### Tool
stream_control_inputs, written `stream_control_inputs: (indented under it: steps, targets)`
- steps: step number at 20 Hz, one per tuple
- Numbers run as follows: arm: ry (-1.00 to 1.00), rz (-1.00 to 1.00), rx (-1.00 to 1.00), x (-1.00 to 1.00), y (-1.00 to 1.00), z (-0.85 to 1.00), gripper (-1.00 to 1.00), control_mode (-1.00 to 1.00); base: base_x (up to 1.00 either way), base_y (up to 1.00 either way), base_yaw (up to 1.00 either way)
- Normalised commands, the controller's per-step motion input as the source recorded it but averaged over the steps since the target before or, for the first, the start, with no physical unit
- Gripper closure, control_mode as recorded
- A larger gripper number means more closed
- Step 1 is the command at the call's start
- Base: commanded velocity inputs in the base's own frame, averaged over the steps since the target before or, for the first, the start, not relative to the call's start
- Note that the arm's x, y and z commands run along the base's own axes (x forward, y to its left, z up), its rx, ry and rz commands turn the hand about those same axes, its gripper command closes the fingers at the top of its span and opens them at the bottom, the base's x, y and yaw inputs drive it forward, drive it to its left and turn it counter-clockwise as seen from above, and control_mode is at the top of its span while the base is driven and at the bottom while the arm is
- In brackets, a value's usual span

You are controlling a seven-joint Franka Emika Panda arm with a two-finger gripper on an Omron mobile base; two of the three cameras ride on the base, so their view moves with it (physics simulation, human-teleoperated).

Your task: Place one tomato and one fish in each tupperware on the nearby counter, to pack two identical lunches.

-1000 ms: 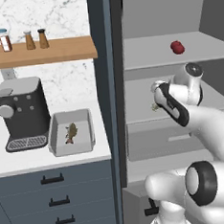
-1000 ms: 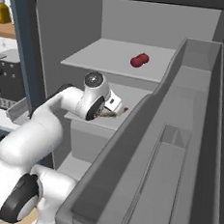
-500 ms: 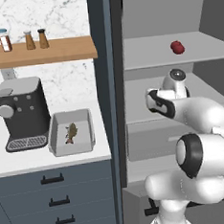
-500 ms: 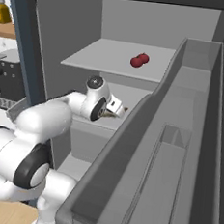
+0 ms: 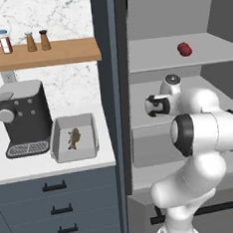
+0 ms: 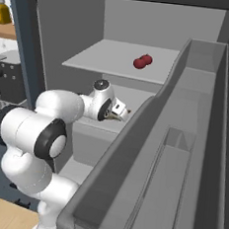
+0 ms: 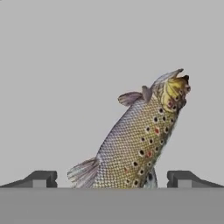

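A: We're inside the open fridge (image 5: 134,72) now, with the claw (image 7: 112,178) down on the middle shelf (image 6: 138,96) and its two fingertips (image 7: 40,178) spread wide apart. A speckled fish (image 7: 140,140) lies right between them, untouched by either tip.

B: And we've got room there. Bare grey shelf shows above and beside that fish in the hand view, with its head angled up and away from us.

A: From the right base view the claw (image 6: 120,112) sits well clear of the door bin wall (image 6: 150,120), so that side is open. The shelf above carries two tomatoes (image 6: 142,61), touching each other and well back from the front lip.

B: Over on the bench (image 5: 53,166), we see a grey tray (image 5: 75,138) beside the coffee machine (image 5: 23,119), near the bench's right end. A second fish (image 5: 74,137) already lies in its middle, with free floor around it.

A: The wooden wall shelf (image 5: 43,53) with its bottles (image 5: 4,42) hangs well above that tray, leaving open room over it.
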Motion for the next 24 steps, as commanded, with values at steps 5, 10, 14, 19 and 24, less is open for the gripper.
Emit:
stream_control_inputs:
  steps: [5, 10, 14, 19, 24]
  targets:
    - [0.03, 0.00, 0.00, 0.24, 0.00, -0.43, 1.00, -1.00, 0.00, 0.00, 0.00]
    - [-0.01, 0.01, -0.01, 0.02, -0.02, -0.14, 1.00, -1.00, 0.00, 0.00, 0.00]
    - [-0.13, 0.00, 0.00, -0.53, -0.09, -0.09, 1.00, -1.00, 0.00, 0.00, 0.00]
    - [-0.46, 0.00, 0.02, -1.00, -0.32, 0.09, 1.00, -1.00, 0.00, 0.00, 0.00]
    - [-0.29, -0.06, 0.05, -1.00, -0.29, 0.85, 1.00, -1.00, 0.00, 0.00, 0.00]
